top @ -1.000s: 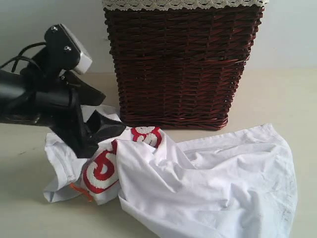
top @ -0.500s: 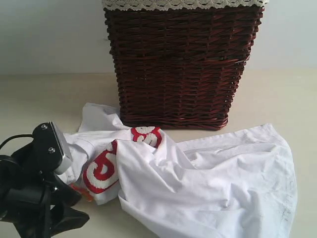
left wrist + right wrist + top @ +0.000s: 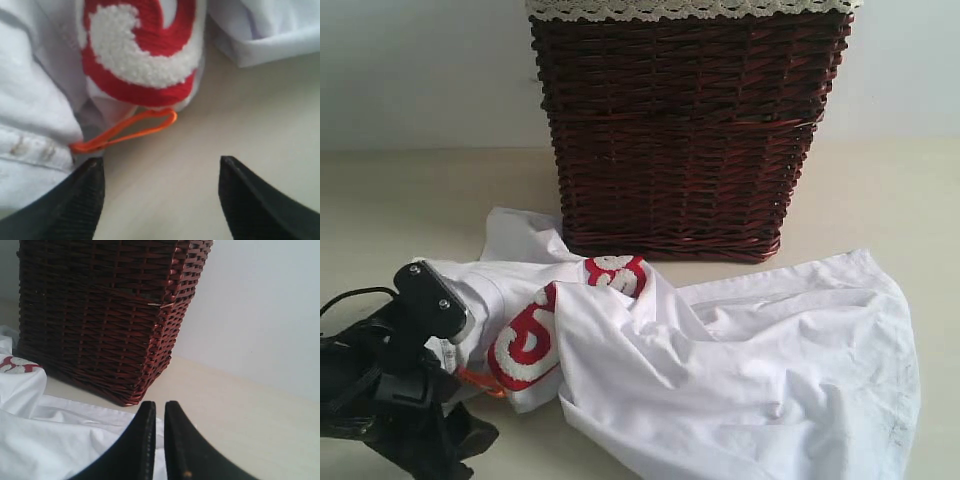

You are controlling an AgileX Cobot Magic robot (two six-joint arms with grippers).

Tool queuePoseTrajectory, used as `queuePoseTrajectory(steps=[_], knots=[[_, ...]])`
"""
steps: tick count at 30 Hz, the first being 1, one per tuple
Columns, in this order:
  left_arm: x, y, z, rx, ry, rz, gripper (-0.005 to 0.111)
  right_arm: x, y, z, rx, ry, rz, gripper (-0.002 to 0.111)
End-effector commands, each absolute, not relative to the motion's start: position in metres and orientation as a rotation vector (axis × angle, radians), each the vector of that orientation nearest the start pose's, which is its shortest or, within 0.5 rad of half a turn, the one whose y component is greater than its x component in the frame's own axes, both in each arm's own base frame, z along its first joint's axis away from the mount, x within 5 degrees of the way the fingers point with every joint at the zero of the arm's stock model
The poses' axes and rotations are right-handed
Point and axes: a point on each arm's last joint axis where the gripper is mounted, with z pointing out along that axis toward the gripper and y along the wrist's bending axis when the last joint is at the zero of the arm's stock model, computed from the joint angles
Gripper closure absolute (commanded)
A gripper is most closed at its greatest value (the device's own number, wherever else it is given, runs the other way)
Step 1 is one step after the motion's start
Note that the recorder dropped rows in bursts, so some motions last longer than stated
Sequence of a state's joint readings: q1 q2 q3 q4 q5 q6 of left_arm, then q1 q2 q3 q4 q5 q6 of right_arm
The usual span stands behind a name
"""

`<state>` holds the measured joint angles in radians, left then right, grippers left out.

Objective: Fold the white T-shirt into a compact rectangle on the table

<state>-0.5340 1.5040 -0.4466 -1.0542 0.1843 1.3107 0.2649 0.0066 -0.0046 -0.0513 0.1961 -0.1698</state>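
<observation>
Gaping wide, my left gripper (image 3: 160, 162) faces the orange loop (image 3: 135, 127) on the white T-shirt (image 3: 740, 370). My right gripper (image 3: 160, 407) is closed, empty.

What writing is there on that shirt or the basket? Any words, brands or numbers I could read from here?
Red-outlined fuzzy lettering on the white T-shirt: crumpled into folds, only curved letter fragments show, so no word can be read.
Orange loop at the shirt's edge: no print visible.
Wicker basket: no label or sign in view.

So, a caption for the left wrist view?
Open left gripper hovers by the white T-shirt, near its orange tag.
</observation>
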Motion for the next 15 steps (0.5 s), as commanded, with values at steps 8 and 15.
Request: queuePoseTrajectory(steps=[8,15], knots=[[0.181,-0.141,0.131,0.87,2.551,-0.568,0.044,0.054,0.013,0.196,-0.391,1.628,0.021,0.099],[0.19,-0.142,0.114,0.751,2.636,-0.537,0.044,0.054,0.013,0.196,-0.391,1.628,0.021,0.099]])
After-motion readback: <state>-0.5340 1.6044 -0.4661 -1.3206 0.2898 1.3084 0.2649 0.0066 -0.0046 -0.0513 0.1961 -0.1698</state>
